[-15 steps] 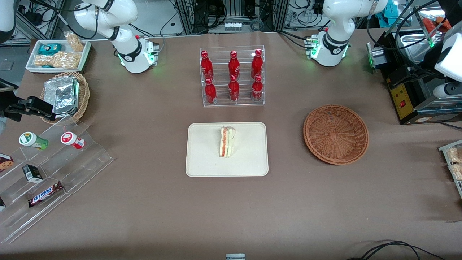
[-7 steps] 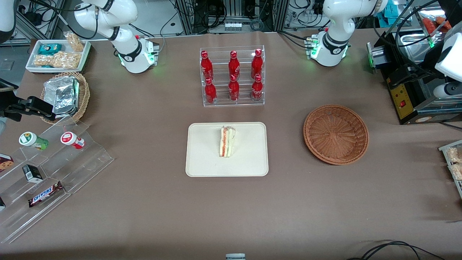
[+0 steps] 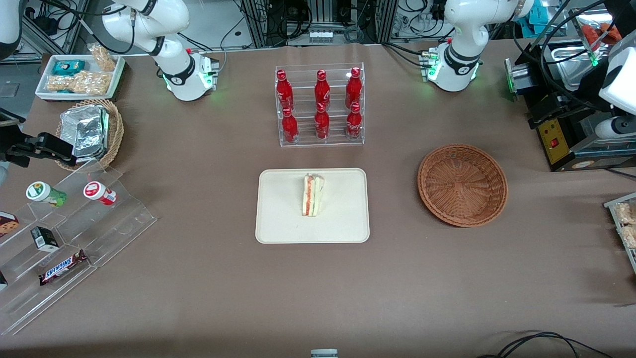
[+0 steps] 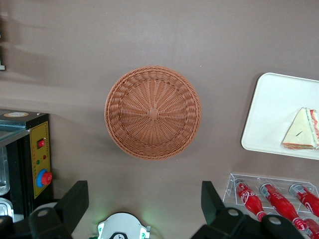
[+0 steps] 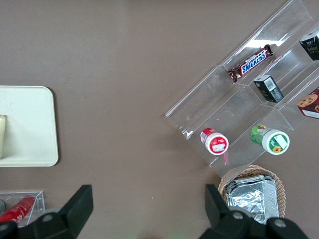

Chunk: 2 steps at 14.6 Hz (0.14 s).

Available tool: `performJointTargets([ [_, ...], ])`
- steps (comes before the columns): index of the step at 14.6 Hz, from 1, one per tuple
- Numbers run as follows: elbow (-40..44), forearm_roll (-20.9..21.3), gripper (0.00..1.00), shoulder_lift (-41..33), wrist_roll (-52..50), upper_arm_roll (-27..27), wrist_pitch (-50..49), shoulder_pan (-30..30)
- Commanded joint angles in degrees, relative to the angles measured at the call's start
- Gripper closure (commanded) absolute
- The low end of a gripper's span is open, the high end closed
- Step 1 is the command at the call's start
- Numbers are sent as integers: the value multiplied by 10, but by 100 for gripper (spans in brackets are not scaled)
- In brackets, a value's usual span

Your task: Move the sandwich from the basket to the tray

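The brown desk (image 3: 198,278) fills nearly the whole front view. A clear stepped display shelf (image 3: 124,219) sits low in the frame toward the parked arm's end, with small snacks on its steps.

The cream tray (image 3: 278,219) lies flat in the middle of the frame, long sides running across it. The round brown basket (image 3: 501,191) sits on the desk toward the working arm's end, well apart from the tray and about level with it. Its woven floor is bare, which the left wrist view (image 4: 152,113) shows from straight above. A clear rack of red bottles (image 3: 320,107) stands in the upper middle of the frame, farther from the front camera than the tray and near it. A black box with a yellow panel (image 3: 555,141) stands close to the basket, at the working arm's edge of the frame.

The hand (image 4: 142,194) hangs high over the desk, above the strip between the basket and its own arm's base. It is released: the two dark fingers (image 4: 75,201) are spread wide and hold nothing.

The sandwich (image 3: 312,195) rests on the tray, in its upper middle part, standing on edge so that the red and green filling stripes face up. Its narrow point is toward the front camera. Nothing touches it, and in the wrist view (image 4: 300,135) it shows as a pale wedge on the tray, well apart from the hand.
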Motion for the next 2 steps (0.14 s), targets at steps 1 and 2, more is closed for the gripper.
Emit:
performJointTargets([
  [1,-6,-8,0,-4,-7,4,7,-2],
  [2,-6,-8,0,-4,-7,4,7,-3],
])
